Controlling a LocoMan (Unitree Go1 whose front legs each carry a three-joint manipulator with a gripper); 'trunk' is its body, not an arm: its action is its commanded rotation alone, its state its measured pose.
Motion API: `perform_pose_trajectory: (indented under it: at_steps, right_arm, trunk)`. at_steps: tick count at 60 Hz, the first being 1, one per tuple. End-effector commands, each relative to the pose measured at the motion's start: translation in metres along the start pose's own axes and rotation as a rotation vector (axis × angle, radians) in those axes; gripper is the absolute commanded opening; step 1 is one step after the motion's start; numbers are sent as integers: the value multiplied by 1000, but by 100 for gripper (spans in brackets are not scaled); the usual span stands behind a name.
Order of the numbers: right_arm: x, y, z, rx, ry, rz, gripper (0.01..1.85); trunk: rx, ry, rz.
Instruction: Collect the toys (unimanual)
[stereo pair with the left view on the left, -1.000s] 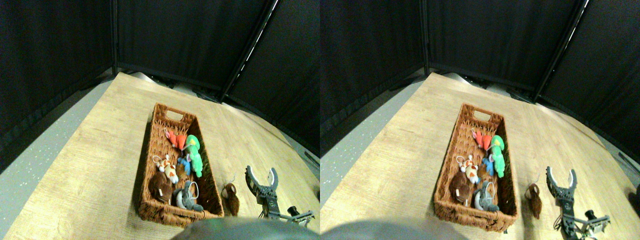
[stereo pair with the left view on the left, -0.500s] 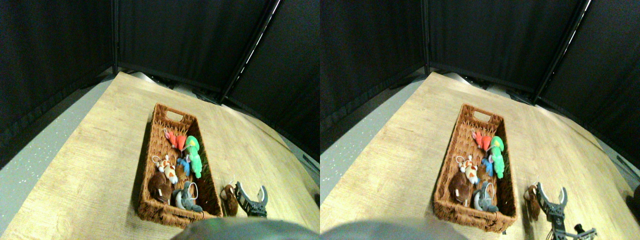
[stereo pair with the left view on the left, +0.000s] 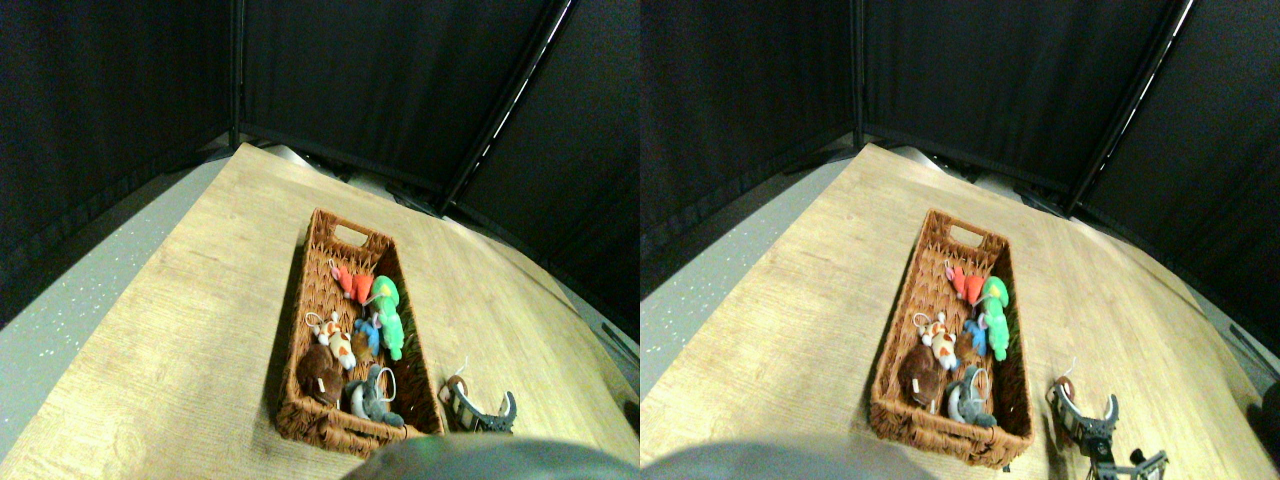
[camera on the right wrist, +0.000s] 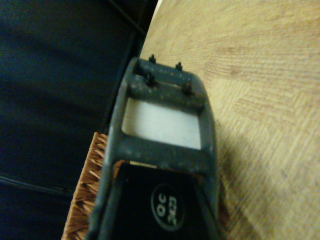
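Note:
Several toys lie in the long wicker basket (stereo pair with the left view on the left: 297, 330): a red one (stereo pair with the left view on the left: 352, 283), a green one (stereo pair with the left view on the left: 388, 312), a blue one (stereo pair with the left view on the left: 367, 334), a white-orange one (stereo pair with the left view on the left: 338, 344), a brown one (stereo pair with the left view on the left: 318, 373) and a grey one (stereo pair with the left view on the left: 372, 397). Another small brown toy (stereo pair with the left view on the left: 455, 383) lies on the table just right of the basket's near corner. My right gripper (stereo pair with the left view on the left: 483, 404) is open at that toy, and its left jaw covers the toy's near part. In the wrist view the dark jaw frame (camera on the right wrist: 165, 150) stands beside the basket's wicker edge (camera on the right wrist: 87, 195); no toy shows there.
The wooden table (stereo pair with the left view on the left: 180, 330) spreads wide to the basket's left and behind it. Black curtain panels (stereo pair with the left view on the left: 380, 80) close off the back. The table's right edge (stereo pair with the left view on the left: 600, 335) runs well beyond the gripper.
My right gripper has come left and lower, from open table right of the brown toy to directly at it. The jaws stay spread. The toys in the basket have not moved.

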Motion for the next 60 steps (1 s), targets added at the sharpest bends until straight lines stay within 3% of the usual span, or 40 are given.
perform_pose_trajectory:
  at_steps: [1, 14, 34, 43, 45, 47, 48, 52, 60]
  right_arm:
    - [5, -1, 1, -2, 1, 10, 83]
    - [14, -16, -3, -6, -7, -62, 101]
    - [23, -32, -8, 48, -9, -90, 97]
    - [23, -30, -9, 82, -29, -89, 68]
    - [23, -29, -8, 82, -40, -84, 49]
    - [23, -27, -8, 61, -47, -62, 12]
    - [23, -26, -9, 61, -72, -65, 6]
    - [20, -21, -9, 87, -117, -88, 6]
    - [19, -14, -8, 79, -101, -38, 6]
  trunk:
    - [-23, 16, 17]
    - [-24, 17, 19]
    - [-21, 25, 23]
    - [-20, 27, 22]
    - [-20, 27, 22]
    - [-18, 29, 21]
    - [-16, 29, 19]
    - [-14, 28, 15]
    - [-10, 27, 12]
